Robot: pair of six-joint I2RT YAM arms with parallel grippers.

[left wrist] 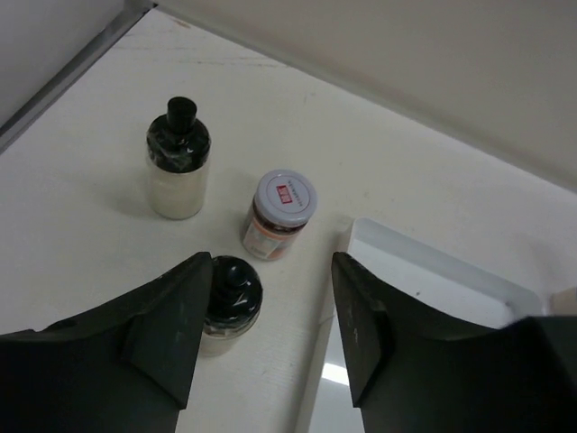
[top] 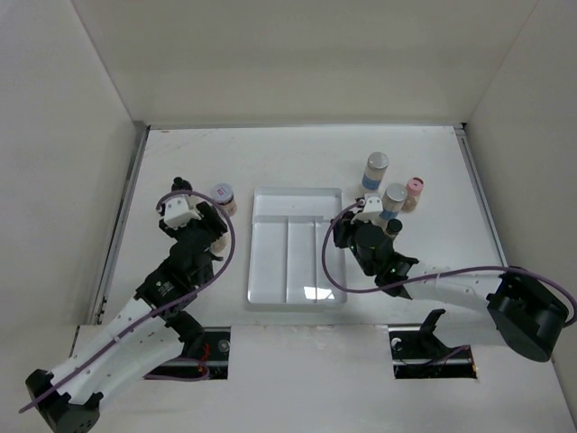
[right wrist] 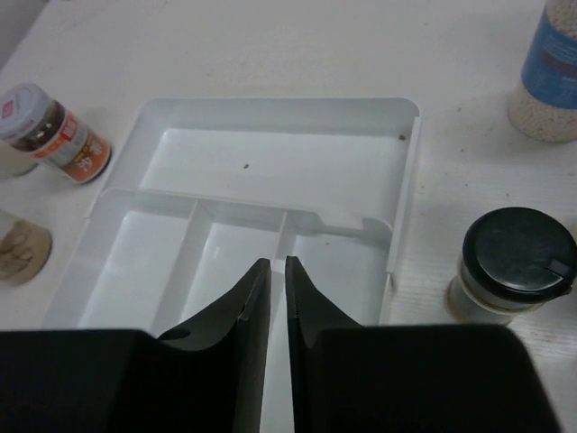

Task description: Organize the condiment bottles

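My left gripper (left wrist: pixel 270 311) is open and empty, just left of the tray's left edge. A black-capped jar (left wrist: pixel 230 293) stands right beside its left finger. Ahead of it are a silver-capped jar with a red label (left wrist: pixel 281 215) and a taller bottle with a black nozzle cap (left wrist: pixel 178 158). My right gripper (right wrist: pixel 270 271) is shut and empty over the white tray's right compartment. To its right stand a black-capped jar (right wrist: pixel 514 262) and a blue-labelled bottle (right wrist: pixel 550 72). The top view also shows a silver-capped jar (top: pixel 393 198) and a pink-capped jar (top: pixel 414 191).
The white divided tray (top: pixel 296 287) lies in the middle of the table with nothing in it. White walls close the table on the left, back and right. The two arms' bases sit at the near edge.
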